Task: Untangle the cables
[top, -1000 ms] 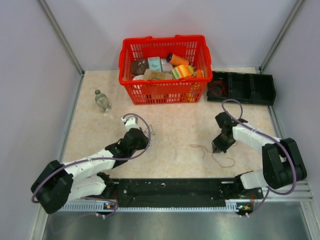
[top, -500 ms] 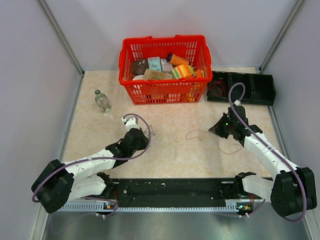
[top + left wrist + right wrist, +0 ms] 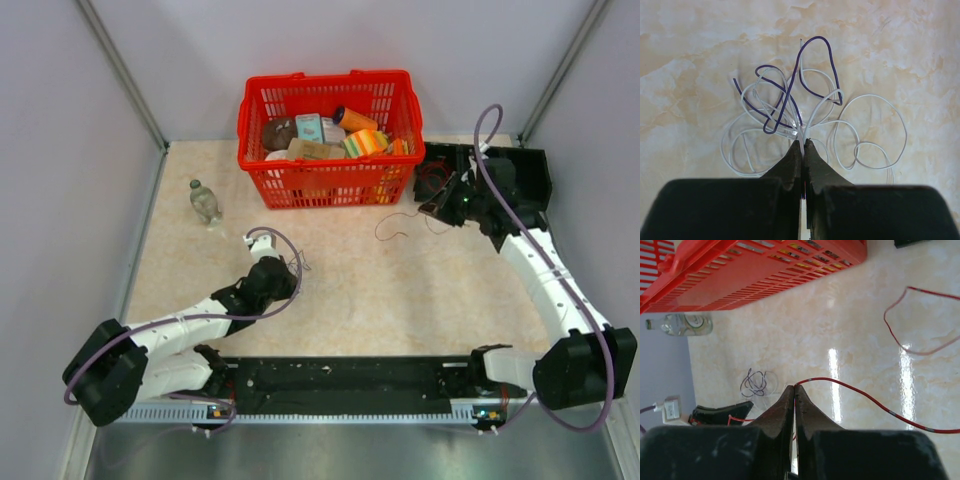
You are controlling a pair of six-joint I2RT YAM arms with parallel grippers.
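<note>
Place: robot lab cell | Signs: grey partition walls (image 3: 60, 200), aluminium posts (image 3: 122, 70), left arm (image 3: 190, 325) and right arm (image 3: 545, 270) bolted at worktop (image 3: 350, 290) edge

Beige marble-look tabletop (image 3: 350, 290), boxed in by plain pale grey panels (image 3: 60, 200) on three sides. Aluminium posts (image 3: 120, 70) at back corners, brushed metal ledge (image 3: 350, 455) in front. Lighting probably overhead: glare streak (image 3: 832, 365) on the top.

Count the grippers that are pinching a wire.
2. The left gripper pinches the tangle of white and purple wires on the table's left side; the right gripper pinches a red wire near the black bins at back right.
</note>
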